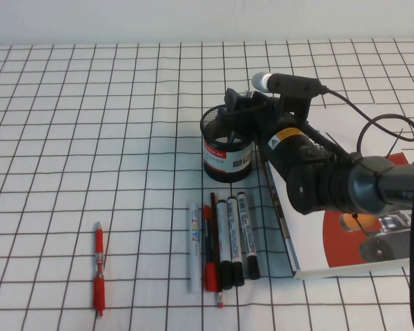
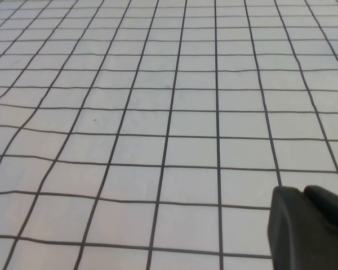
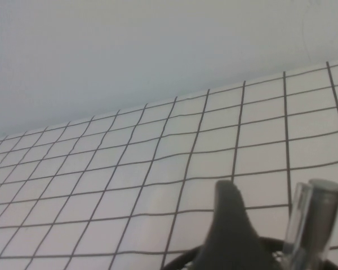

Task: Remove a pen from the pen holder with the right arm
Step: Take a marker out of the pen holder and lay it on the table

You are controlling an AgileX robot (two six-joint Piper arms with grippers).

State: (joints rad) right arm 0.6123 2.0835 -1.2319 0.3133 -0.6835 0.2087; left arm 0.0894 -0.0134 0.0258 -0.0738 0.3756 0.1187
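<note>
Status: your right gripper [image 1: 236, 105] stands wide over the mouth of the pen holder [image 1: 226, 155], with nothing visibly held. In the right wrist view one finger [image 3: 230, 225] sits just beside a clear pen [image 3: 312, 225] that rises from the holder. By my judgement the approach is made, while the grasp and lift remain to be done. Your left gripper [image 2: 307, 228] hangs over bare tabletop [image 1: 90, 138], and you cannot tell its state. A row of markers [image 1: 224, 248] lies before the holder, and the white marker [image 1: 194, 252] reads "PAINT". The holder's red-and-white label and the book [image 1: 359, 241] cover are unreadable.
</note>
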